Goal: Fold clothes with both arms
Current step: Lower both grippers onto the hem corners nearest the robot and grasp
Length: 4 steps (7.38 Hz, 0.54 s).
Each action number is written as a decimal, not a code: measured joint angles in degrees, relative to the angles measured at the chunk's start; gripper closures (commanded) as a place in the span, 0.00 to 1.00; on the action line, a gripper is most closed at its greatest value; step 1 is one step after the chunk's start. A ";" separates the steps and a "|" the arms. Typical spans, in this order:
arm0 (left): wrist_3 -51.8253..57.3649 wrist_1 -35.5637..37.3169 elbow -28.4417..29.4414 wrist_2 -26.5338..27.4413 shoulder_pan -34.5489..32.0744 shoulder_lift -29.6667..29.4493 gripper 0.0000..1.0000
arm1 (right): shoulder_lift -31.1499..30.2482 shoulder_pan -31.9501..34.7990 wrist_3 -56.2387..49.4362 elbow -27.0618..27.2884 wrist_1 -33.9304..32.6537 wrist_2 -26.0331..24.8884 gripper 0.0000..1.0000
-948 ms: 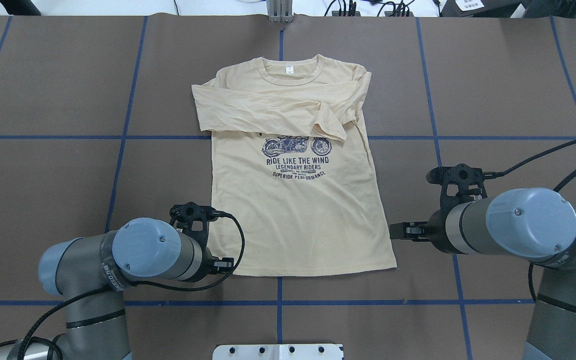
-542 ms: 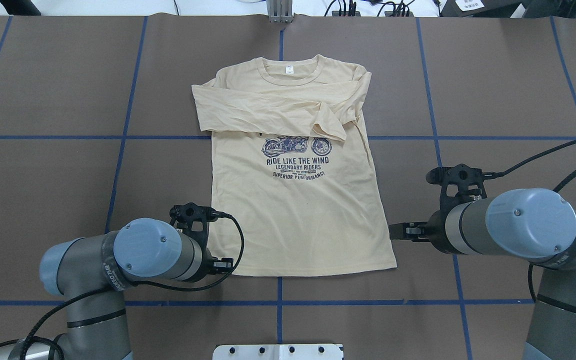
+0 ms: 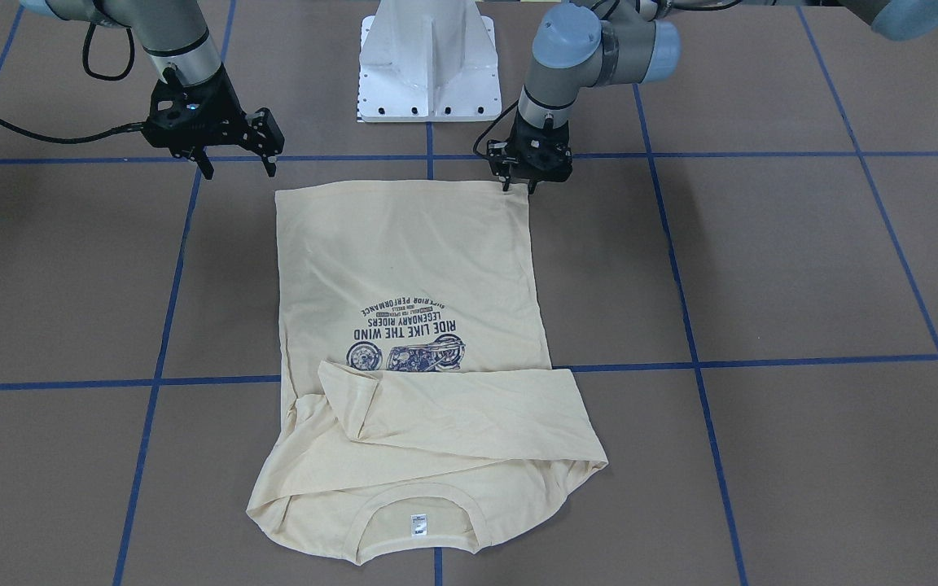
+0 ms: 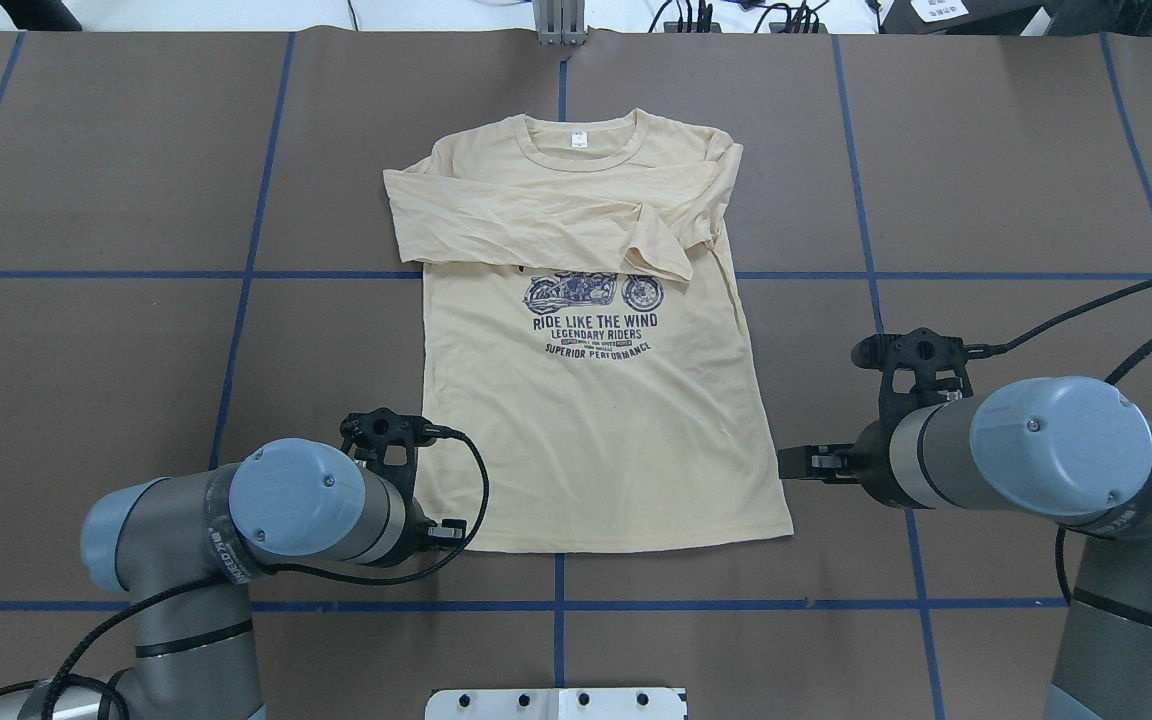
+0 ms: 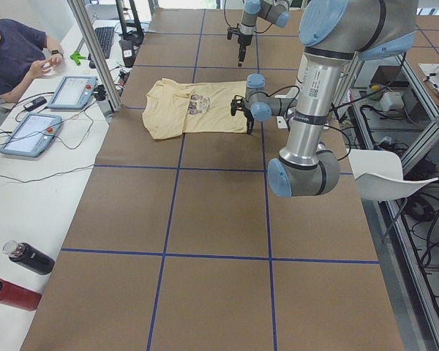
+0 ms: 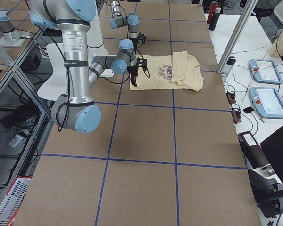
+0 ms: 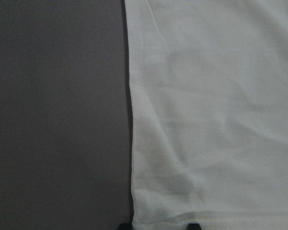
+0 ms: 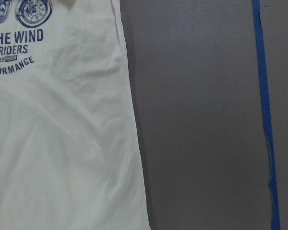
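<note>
Exterior front-facing: left end effector (image 3: 520,188) spread astride T-shirt (image 3: 408,260) hem corner; right end effector (image 3: 240,172) spread, empty, nearby.

The T-shirt (image 4: 596,430) is soft matt cloth, lightly creased. The worktop (image 4: 86,350) has a matt brown, paper-like cover crossed by smooth blue tape (image 4: 136,274). The left arm (image 4: 176,540) and right arm (image 4: 1126,600) are satin grey metal with smooth blue caps (image 4: 296,497).

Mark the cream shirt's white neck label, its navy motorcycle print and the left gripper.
small white neck label (image 4: 577,141): overhead exterior view, the label's centre.
navy motorcycle print (image 4: 586,293): overhead exterior view, the motorcycle's body.
black two-finger left gripper (image 3: 519,189): exterior front-facing view, midway between its open jaws.
</note>
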 measured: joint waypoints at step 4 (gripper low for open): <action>-0.07 0.02 -1.68 -0.05 -0.27 0.00 1.00 | 0.10 -0.88 0.15 -0.45 0.02 -1.32 0.00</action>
